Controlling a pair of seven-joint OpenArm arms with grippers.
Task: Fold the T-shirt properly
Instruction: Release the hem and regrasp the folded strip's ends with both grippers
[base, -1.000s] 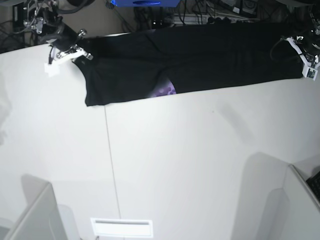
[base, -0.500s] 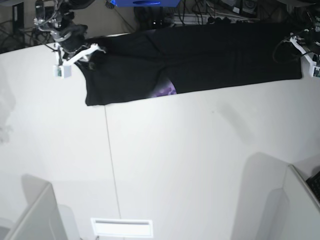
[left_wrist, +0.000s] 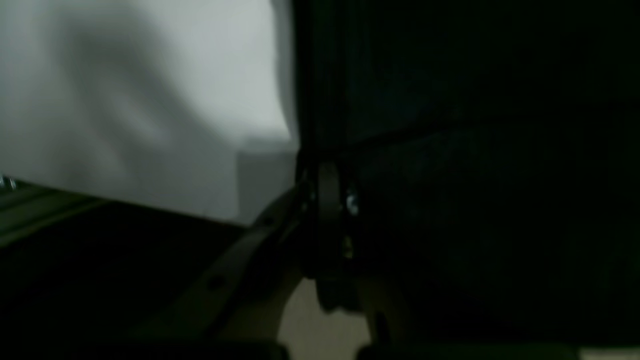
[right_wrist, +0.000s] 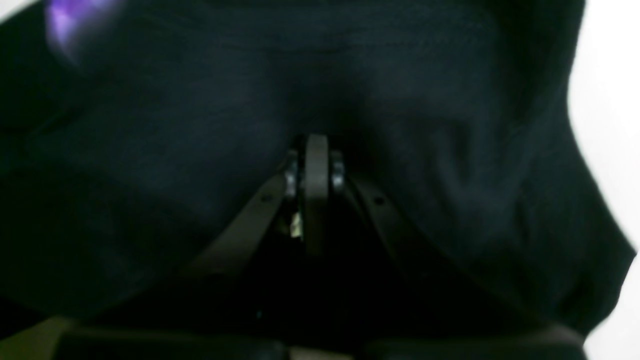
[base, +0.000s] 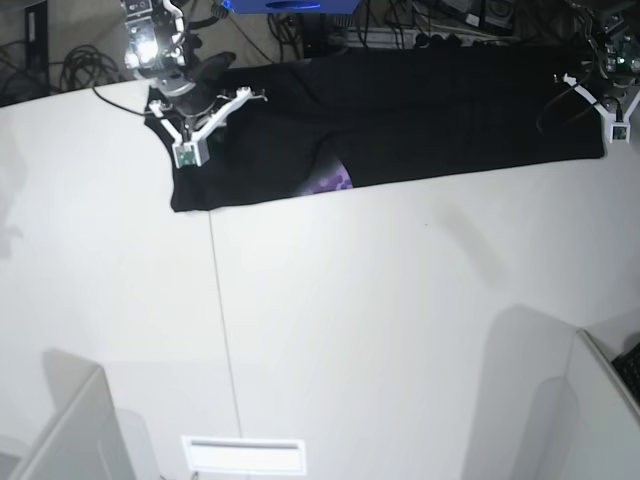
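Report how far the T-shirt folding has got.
Done: the T-shirt lies in a long narrow band along the table's far edge, a purple bit of print peeking out below. In hand: the right gripper and left gripper are at its two ends; a grip isn't clear. Left: folding the band crosswise.

The right gripper (base: 205, 125) is reaching in from the far left, its white fingers (base: 186, 152) shut and angling toward the near side. The left gripper (base: 600, 100) is hanging at the far right edge, its jaws shut.
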